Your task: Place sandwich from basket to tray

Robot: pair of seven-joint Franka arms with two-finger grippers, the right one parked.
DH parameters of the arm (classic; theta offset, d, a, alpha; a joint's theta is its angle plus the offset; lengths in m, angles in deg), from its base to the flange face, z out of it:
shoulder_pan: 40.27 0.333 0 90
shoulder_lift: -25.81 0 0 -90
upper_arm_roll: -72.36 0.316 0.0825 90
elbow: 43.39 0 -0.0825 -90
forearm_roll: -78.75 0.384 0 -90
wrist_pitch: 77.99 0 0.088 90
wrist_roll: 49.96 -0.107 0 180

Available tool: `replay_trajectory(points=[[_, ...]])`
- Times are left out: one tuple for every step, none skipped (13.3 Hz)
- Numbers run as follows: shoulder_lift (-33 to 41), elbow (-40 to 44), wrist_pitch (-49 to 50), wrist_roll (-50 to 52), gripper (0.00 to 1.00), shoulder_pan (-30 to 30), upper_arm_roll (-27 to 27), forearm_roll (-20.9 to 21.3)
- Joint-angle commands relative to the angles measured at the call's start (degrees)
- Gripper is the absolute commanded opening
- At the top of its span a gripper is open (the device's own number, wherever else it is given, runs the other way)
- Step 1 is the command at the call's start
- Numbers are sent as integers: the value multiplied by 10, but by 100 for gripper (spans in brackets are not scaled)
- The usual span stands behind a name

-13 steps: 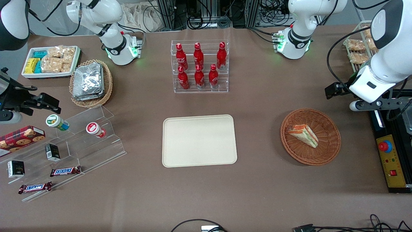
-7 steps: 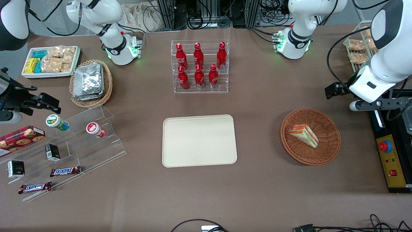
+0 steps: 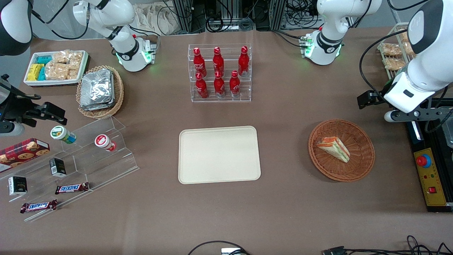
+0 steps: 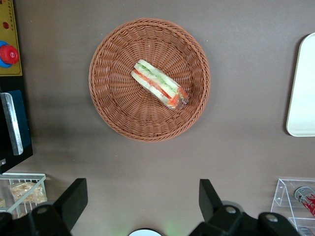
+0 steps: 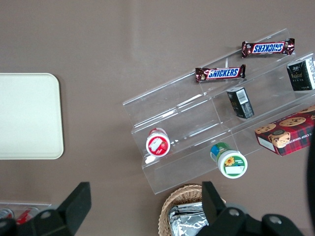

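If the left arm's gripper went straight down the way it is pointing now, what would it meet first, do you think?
Probably bare table. The gripper, open, hangs beside the basket rather than over it, so it would likely miss the sandwich, though depth is hard to judge.

The claw [image 4: 142, 206] hangs raised, its two fingers spread wide.

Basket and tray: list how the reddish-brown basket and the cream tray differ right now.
The basket is round, woven reddish-brown wicker; the tray is a smooth cream rectangle with rounded corners. The basket holds the sandwich; the tray holds nothing. The basket lies toward the working arm's end of the table, the tray mid-table. The open gripper hangs above the table beside the basket, far from the tray. Both are shallow and rest flat on the table.
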State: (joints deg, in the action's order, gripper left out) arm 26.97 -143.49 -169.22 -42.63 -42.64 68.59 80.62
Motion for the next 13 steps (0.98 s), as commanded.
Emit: replay_trajectory(points=[[2, -3, -6, 2, 100, 0, 3, -6], [2, -3, -4, 5, 100, 1, 3, -6], [2, -4, -4, 15, 100, 1, 3, -6], [0, -4, -6, 44, 100, 1, 3, -7], [-9, -4, -5, 91, 99, 1, 3, -7], [-17, -4, -5, 140, 99, 0, 3, -7], [-25, -4, -5, 183, 99, 1, 3, -8], [-33, -3, -6, 226, 99, 1, 3, -9], [-44, -3, -6, 268, 99, 1, 3, -9], [-59, -3, -8, 302, 95, 1, 3, -9], [-77, -3, -10, 332, 94, 1, 3, -9], [-97, -3, -16, 354, 92, 1, 3, -14], [-117, -4, -26, 368, 93, 2, 3, -18]])
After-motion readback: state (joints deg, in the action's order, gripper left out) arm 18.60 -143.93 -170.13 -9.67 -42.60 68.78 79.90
